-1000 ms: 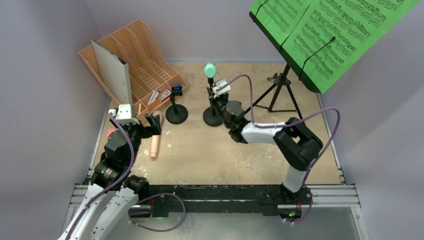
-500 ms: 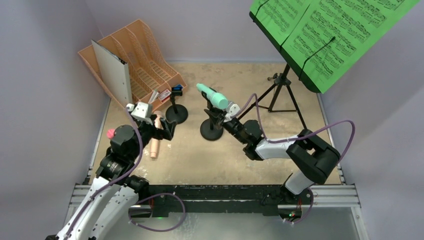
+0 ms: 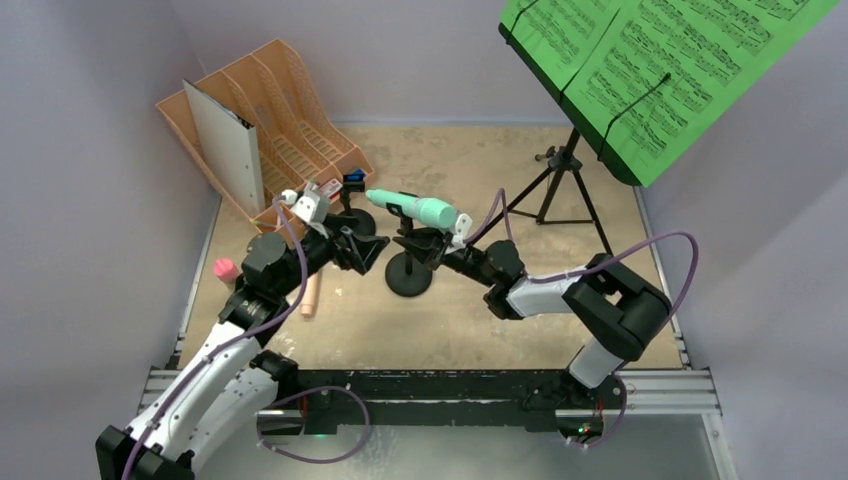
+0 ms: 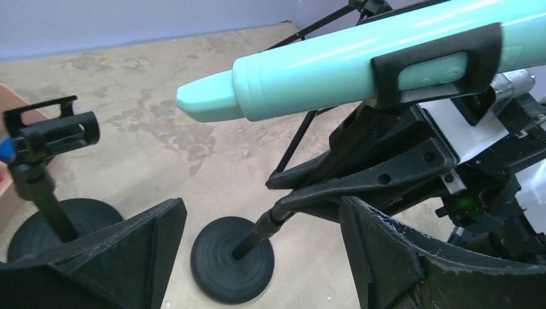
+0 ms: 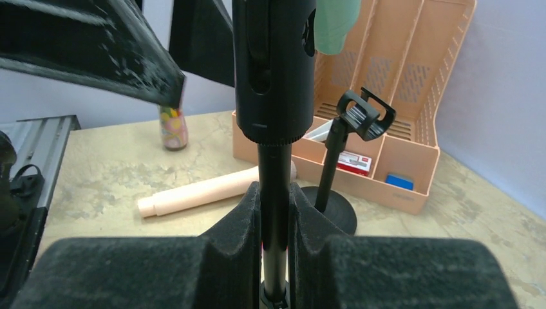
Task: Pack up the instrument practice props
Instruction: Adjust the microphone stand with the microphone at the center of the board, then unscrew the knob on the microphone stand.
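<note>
Left arm swung away from the table's left edge into the middle, and the right arm turned its stand round, so the teal mic (image 3: 415, 208) went from pointing at the front to lying left-right.

Right gripper (image 5: 273, 219) is pinched tight on the pole (image 5: 273, 168), pads on both sides of the thin shaft just under the clip. The round base looks to be sitting on the table. The mic is clipped in at the top.

Left gripper (image 3: 362, 247) is spread wide with nothing in it, facing the right arm.

The bit that matters: the mic's long axis runs left-right across the table, narrow end pointing at the left arm. From the left wrist view the barrel sits above and a little past the gap between the jaws, while the pole runs up through the middle of that gap. So the left hand is the near free one, but I'd say it's low. It needs to come up so it closes round the barrel, not the pole, then pull along the axis out of the clip.

Other pole (image 4: 45, 187) stands just off to its left, so watch that side.
</note>
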`<state>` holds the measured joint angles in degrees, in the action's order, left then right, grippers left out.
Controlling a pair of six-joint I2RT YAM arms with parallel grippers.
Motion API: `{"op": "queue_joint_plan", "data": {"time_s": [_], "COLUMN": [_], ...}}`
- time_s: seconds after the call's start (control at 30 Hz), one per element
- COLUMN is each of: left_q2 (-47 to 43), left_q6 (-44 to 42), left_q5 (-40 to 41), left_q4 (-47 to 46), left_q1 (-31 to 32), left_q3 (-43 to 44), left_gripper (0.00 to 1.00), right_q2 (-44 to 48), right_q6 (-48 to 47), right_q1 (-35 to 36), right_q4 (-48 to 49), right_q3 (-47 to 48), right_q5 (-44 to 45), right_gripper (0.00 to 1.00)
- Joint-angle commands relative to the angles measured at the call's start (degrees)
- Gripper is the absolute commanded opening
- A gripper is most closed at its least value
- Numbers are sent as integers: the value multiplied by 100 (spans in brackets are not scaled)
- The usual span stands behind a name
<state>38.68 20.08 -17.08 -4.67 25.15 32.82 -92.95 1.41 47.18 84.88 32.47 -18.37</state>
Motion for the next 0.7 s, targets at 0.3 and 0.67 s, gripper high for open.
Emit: {"op": "queue_joint_plan", "data": {"time_s": [0.3, 0.67], "left_q2": [562, 1159], "left_q6": [824, 968], "left_q5": [-94, 348], "left_q4": [-2228, -3641], "left_q1": [33, 330], "left_q3": [-768, -1307], "left_gripper": [91, 89], "right_q2": [408, 1567], "right_q6": [418, 551], "right_q1": [-26, -274], "right_q4": [1211, 148], "right_q3": [-75, -969], "right_q5": [-266, -80], "right_gripper": [56, 76]}}
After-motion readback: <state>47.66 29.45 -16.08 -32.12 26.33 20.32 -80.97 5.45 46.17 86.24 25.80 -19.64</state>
